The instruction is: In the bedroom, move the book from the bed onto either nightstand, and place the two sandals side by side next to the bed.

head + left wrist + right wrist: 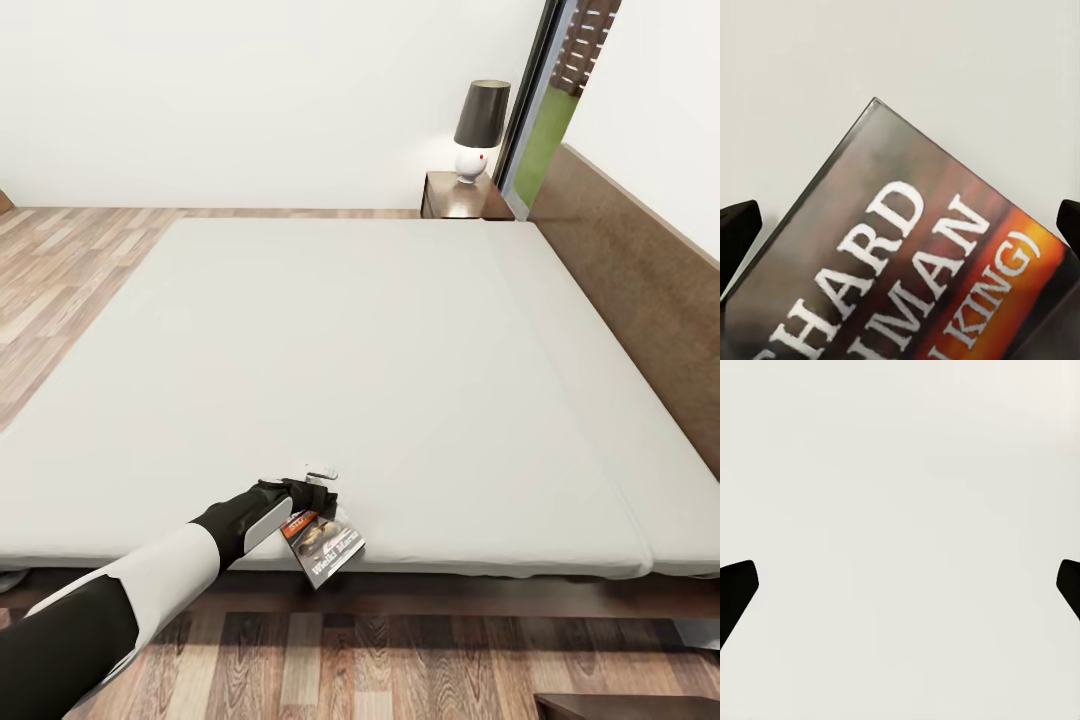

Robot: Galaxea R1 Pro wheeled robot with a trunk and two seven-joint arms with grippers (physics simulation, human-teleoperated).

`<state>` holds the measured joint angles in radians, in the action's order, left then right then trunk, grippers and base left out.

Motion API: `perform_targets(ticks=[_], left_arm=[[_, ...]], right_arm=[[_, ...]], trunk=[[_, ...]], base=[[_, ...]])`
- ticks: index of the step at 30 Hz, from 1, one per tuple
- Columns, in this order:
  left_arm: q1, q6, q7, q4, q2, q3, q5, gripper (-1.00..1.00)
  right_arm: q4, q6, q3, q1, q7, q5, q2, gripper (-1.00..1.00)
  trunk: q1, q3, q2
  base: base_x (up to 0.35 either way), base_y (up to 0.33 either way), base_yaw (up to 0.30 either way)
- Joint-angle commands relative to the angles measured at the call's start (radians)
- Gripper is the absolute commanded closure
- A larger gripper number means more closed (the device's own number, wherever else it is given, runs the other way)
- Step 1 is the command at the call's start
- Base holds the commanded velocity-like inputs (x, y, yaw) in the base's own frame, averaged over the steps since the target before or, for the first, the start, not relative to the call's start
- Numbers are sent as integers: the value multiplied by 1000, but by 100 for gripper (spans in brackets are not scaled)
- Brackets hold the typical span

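Note:
The book (323, 546), dark with white lettering and an orange band, lies at the near edge of the bed (400, 350), one corner past the mattress edge. My left gripper (316, 497) is right over it. In the left wrist view the book (915, 255) is close up between the black fingertips (736, 229), which stand wide apart at the frame's sides, so the gripper is open. My right gripper (900, 585) is open over a plain pale surface. A nightstand (455, 196) stands at the bed's far corner by the headboard. The sandals are out of view.
A lamp (480, 128) with a dark shade stands on the far nightstand. The brown headboard (640, 270) runs along the bed's right side. Wood floor (60, 280) lies left of and in front of the bed. A dark wooden corner (625, 705) shows at bottom right.

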<state>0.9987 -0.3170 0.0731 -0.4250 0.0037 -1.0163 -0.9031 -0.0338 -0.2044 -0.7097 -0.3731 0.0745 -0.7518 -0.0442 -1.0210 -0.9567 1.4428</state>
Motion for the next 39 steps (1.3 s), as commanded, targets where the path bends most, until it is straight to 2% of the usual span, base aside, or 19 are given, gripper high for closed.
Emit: perform_targets(ticks=[1, 39], left_arm=[[-18, -7, 8, -1, 1, -5, -28, -100], [-18, -7, 8, -1, 1, -5, -28, -100]], right_arm=[[-1, -1, -8, 0, 4, -10, 0, -100], [-1, -3, -8, 0, 5, -11, 0, -100]], trunk=[[0, -1, 0], [0, -1, 0]], base=[[-2, 0, 0], [-7, 0, 0]])
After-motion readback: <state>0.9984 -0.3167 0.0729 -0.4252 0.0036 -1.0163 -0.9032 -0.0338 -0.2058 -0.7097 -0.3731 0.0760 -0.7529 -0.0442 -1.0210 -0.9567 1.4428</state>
